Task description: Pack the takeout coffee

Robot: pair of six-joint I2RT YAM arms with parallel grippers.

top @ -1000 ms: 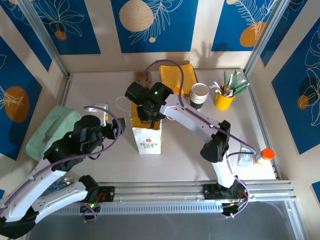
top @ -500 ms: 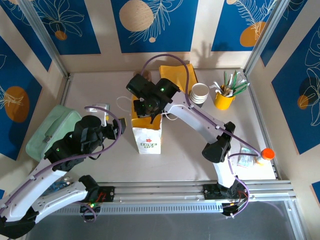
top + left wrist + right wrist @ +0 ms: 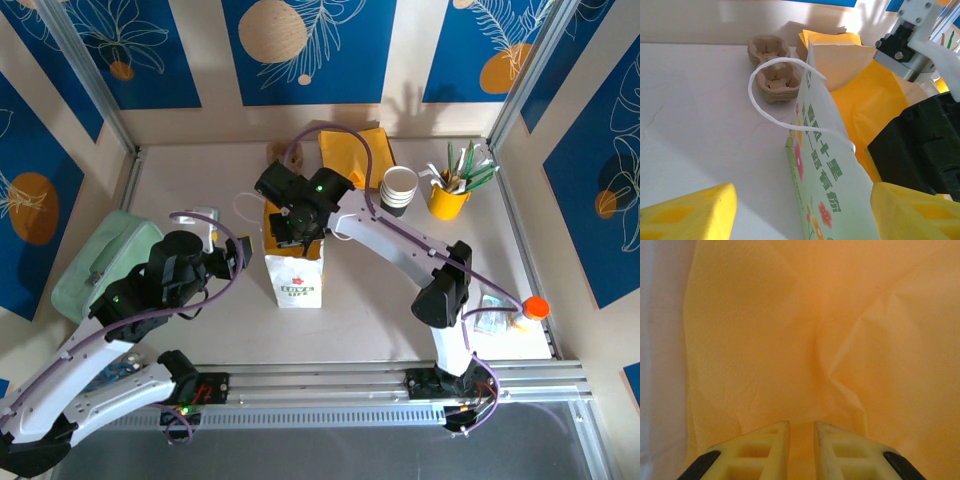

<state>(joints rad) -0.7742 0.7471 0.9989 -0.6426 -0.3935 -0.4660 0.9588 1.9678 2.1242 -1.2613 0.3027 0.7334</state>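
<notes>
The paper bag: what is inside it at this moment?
Inside the paper bag the right gripper reaches in, its fingers almost together with nothing between them, against the yellow lining. The bag's bottom is hidden below the fingers and folds.

Seen from above, the right gripper has its jaws hidden inside the paper bag

Bag mouth is pretty much taken. The right gripper sits down inside the paper bag, fingers drawn close with just a slit between them, and the yellow lining crowds both sides and ahead. The left gripper hangs just beside the bag's left wall, jaws wide. The white cord handle loops out toward the pulp cup carriers. Bare table lies back-left. The stack of cups and the yellow utensil cup sit just beside the right arm.
</notes>
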